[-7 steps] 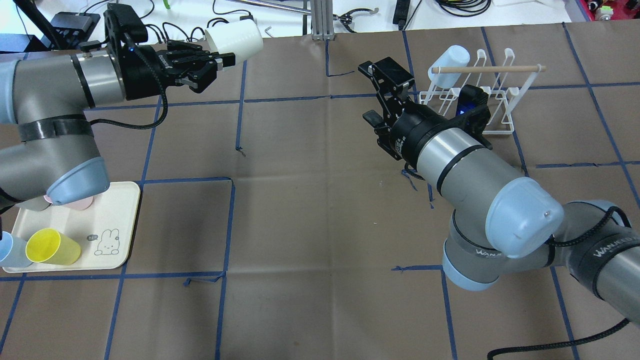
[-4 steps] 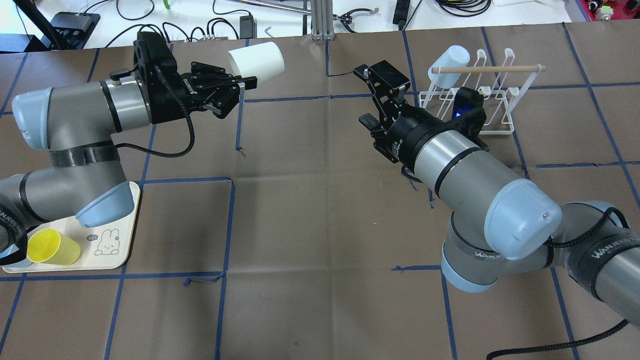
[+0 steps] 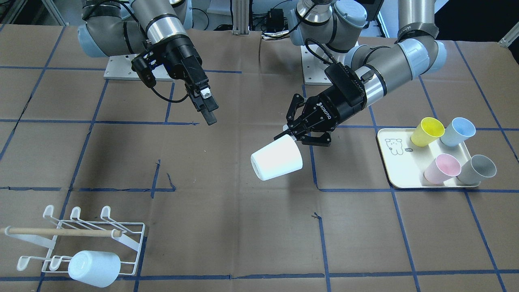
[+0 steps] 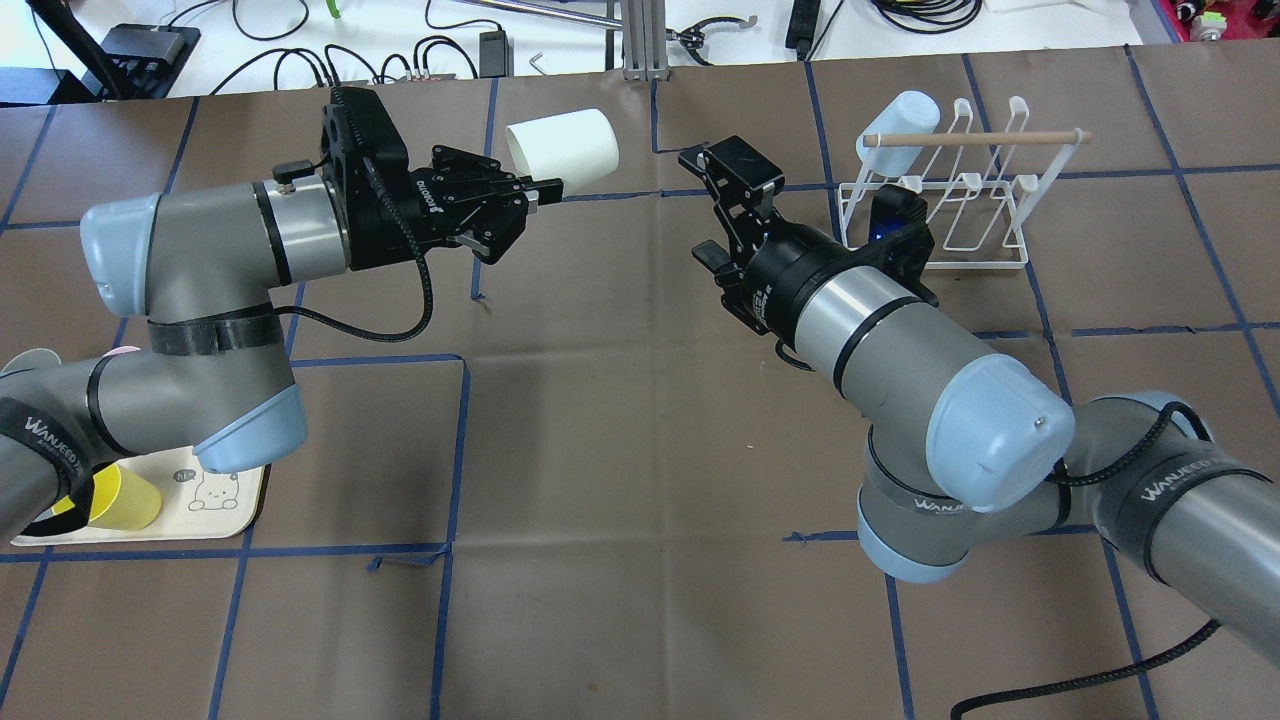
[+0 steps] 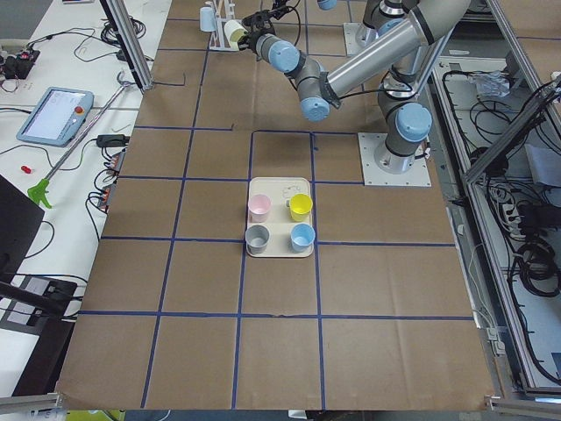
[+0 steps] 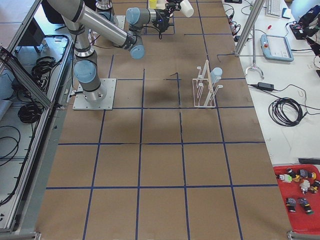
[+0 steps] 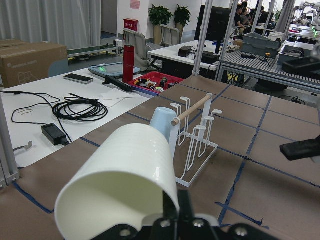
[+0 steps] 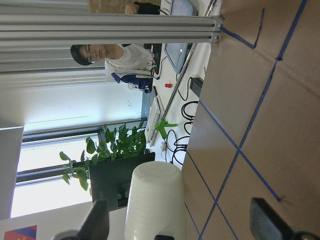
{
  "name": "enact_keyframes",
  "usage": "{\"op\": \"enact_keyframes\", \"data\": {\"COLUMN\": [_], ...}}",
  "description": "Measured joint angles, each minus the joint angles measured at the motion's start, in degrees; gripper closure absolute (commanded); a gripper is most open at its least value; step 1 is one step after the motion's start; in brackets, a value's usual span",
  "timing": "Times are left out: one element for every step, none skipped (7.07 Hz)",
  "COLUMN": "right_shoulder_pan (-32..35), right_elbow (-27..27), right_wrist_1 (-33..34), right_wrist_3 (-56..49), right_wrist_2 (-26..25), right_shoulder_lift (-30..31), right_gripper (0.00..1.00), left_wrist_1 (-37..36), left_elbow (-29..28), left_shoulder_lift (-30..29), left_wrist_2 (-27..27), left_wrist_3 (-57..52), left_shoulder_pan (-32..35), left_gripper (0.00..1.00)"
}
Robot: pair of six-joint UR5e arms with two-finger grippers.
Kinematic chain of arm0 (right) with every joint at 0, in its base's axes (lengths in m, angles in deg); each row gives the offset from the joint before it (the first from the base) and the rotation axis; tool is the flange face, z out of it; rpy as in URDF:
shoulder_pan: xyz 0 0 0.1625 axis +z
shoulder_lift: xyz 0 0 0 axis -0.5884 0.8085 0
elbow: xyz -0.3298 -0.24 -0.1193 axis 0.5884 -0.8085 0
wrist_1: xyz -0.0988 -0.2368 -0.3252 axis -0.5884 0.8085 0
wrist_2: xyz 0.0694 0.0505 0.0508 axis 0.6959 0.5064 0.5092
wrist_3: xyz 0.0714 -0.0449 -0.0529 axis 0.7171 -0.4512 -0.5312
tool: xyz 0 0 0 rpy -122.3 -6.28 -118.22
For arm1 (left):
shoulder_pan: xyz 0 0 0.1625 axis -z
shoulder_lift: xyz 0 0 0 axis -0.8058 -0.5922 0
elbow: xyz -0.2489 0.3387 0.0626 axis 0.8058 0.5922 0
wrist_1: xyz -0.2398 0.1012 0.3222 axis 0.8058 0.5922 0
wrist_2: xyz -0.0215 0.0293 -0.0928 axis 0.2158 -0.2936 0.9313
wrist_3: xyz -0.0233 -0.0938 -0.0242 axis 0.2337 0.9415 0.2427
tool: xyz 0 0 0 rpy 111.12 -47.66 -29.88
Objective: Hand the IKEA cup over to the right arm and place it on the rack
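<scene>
Far left of the overhead view: cream rectangular tray (image 4: 235,500) with coloured plastic cups, well apart from the action.

Left gripper (image 4: 545,188): clamped on the rim wall of the white tapered plastic IKEA cup (image 4: 560,148), one finger inside the mouth per the left wrist view.

Cup carried in the air over the brown paper-covered table (image 4: 620,420), touching nothing else. Long axis about level, along the line between the two claws. Closed base pointing right, open mouth back toward the left wrist.

Next along, right gripper (image 4: 718,208) of the silver-grey right arm (image 4: 880,330): spread wide, empty, facing the base. Right wrist view frames the base between its fingers (image 8: 98,220). Near, not touching.

Beyond it, small white wire rack (image 4: 985,215) with wooden dowel, just behind the right wrist. Pale blue cup (image 4: 897,118) already on a corner prong, other prongs apparently free.

Judgement: handover turns on closing that axial gap and gripping the body near the base. No other object between the claws.
</scene>
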Motion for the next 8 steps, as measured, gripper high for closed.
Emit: {"op": "enact_keyframes", "data": {"right_shoulder_pan": [0.87, 1.93, 2.75, 3.36, 3.62, 3.77, 3.88, 3.92], "right_elbow": [-1.07, -2.8, -4.77, -6.44, -7.41, -8.15, -9.16, -10.06], "right_wrist_1": [-0.13, -0.19, -0.21, -0.1, 0.12, 0.26, 0.25, 0.15], "right_wrist_3": [1.7, 2.8, 3.2, 3.31, 3.32, 3.32, 3.31, 3.31], "right_wrist_2": [-1.24, -2.04, -2.44, -2.66, -2.69, -2.69, -2.71, -2.73], "right_shoulder_lift": [-1.05, -2.79, -4.8, -6.75, -8.31, -9.62, -10.64, -11.44], "right_gripper": [0.01, 0.01, 0.01, 0.01, 0.01, 0.01, 0.01, 0.02], "left_wrist_1": [-0.1, -0.25, -0.41, -0.51, -0.55, -0.56, -0.56, -0.57], "left_elbow": [0.01, 0.0, 0.02, 0.04, 0.07, 0.08, 0.06, 0.05], "left_shoulder_lift": [-0.06, -0.14, -0.19, -0.22, -0.23, -0.23, -0.24, -0.24], "left_wrist_2": [-1.1, -2.28, -2.8, -2.98, -3.04, -3.06, -3.06, -3.07], "left_wrist_3": [0.4, 0.86, 1.06, 1.1, 1.11, 1.11, 1.11, 1.11], "left_shoulder_pan": [1.0, 1.99, 2.53, 2.73, 2.81, 2.86, 2.89, 2.9], "left_gripper": [1.0, 1.0, 1.0, 1.0, 1.0, 1.0, 1.0, 1.0]}}
